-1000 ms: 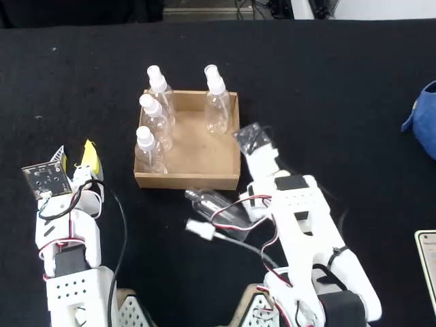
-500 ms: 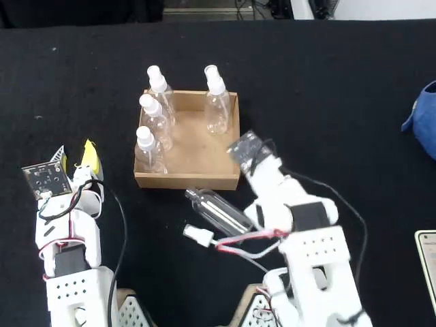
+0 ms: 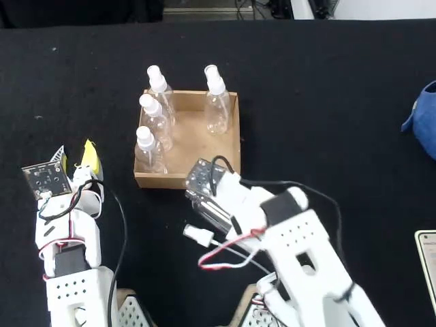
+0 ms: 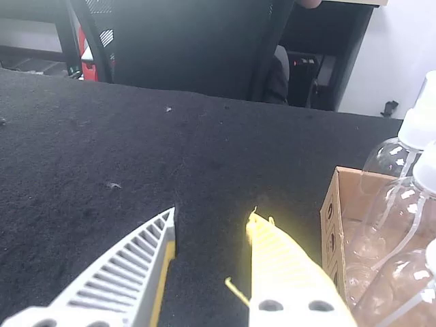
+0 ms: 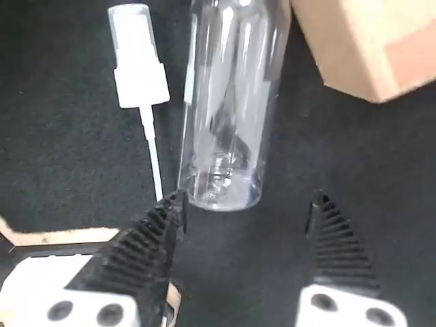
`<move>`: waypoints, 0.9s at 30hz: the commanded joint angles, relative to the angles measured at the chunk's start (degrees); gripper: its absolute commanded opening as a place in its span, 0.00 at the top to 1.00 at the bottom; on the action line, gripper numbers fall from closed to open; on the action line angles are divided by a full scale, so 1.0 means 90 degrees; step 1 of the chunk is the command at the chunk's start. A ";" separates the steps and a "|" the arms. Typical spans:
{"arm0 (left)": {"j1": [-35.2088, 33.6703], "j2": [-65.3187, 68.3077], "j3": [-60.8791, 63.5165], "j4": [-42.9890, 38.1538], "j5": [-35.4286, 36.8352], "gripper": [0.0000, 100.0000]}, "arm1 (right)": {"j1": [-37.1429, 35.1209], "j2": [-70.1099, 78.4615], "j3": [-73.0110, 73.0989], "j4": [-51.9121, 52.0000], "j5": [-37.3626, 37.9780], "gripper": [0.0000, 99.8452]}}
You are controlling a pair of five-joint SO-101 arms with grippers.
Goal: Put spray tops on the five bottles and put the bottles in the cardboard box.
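Basically: cardboard box (image 3: 204,155) is a shallow, open-topped tray of plain brown card w/ a matte floor, sitting on the black felt-like table cloth (image 3: 340,102), which carries a few lint specks. Three clear plastic bottles (image 3: 154,121), rounded at the shoulder and each w/ a white spray top, stand upright in a row along the box wall on the left arm's side. A fourth capped bottle (image 3: 217,103) stands upright at the far corner on the other side.

Fifth bottle (image 5: 228,102) is a glossy, see-through cylinder w/ no top, lying on its side on the cloth just outside the box's near wall. Loose spray top (image 5: 139,68), white w/ a ribbed collar and a thin straight dip tube, lies flat just beside it, approx. parallel.

Right gripper (image 5: 246,201) hangs over that bottle's flat base end, ridged black jaws spread wide either side of it, grasping nothing. Left gripper (image 4: 212,216) is well apart from the box, one grey ribbed jaw and one yellow, parted and empty.
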 commanded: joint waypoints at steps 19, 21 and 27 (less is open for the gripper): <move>0.0024 -0.0059 0.0151 0.0020 0.0020 0.97 | -0.0596 0.1070 0.0737 -0.1885 -0.0420 0.75; 0.0024 -0.0059 0.0151 0.0020 0.0020 0.97 | -0.0596 0.1070 0.0835 -0.1885 -0.0420 0.75; 0.0024 -0.0068 0.0151 0.0020 0.0020 0.97 | -0.0576 0.1031 0.0943 -0.1846 -0.0371 0.81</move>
